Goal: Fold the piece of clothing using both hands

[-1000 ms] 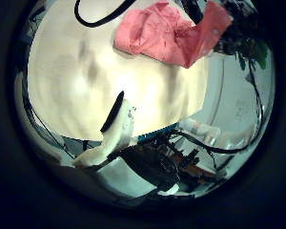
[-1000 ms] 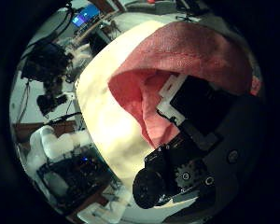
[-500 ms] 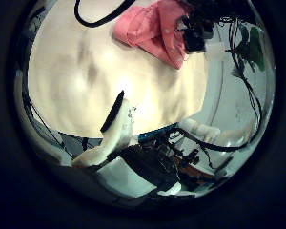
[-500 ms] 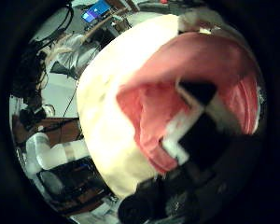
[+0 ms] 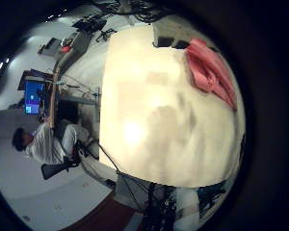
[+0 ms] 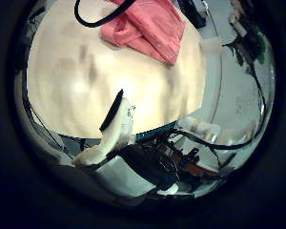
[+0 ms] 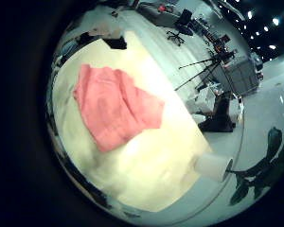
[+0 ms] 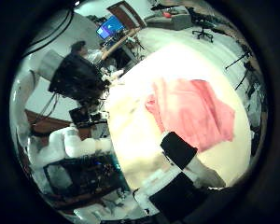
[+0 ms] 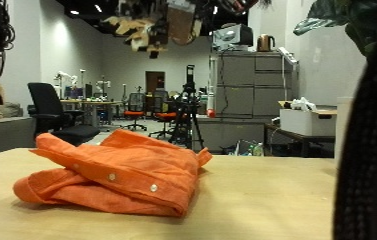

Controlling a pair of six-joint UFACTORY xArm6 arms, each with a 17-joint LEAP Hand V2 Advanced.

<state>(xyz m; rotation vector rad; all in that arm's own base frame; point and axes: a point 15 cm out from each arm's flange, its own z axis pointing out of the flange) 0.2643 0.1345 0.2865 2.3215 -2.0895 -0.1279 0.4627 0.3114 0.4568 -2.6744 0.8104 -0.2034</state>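
Office chairs and grey cabinets stand behind a pale table point(image 9: 281, 205); an orange shirt point(image 9: 115, 172) lies bunched on it. It looks light, limp, buttoned; take corners near nine and three o'clock. Whether either hand is open, I cannot tell.

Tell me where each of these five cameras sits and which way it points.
Outside view: low at table level, facing shirt; no hands.
Left little-finger palm: high above table, shirt; no fingers.
Left thumb palm: above table; own finger.
Right little-finger palm: over shirt; no fingers.
Right thumb palm: over shirt; own finger.
All share the shirt.
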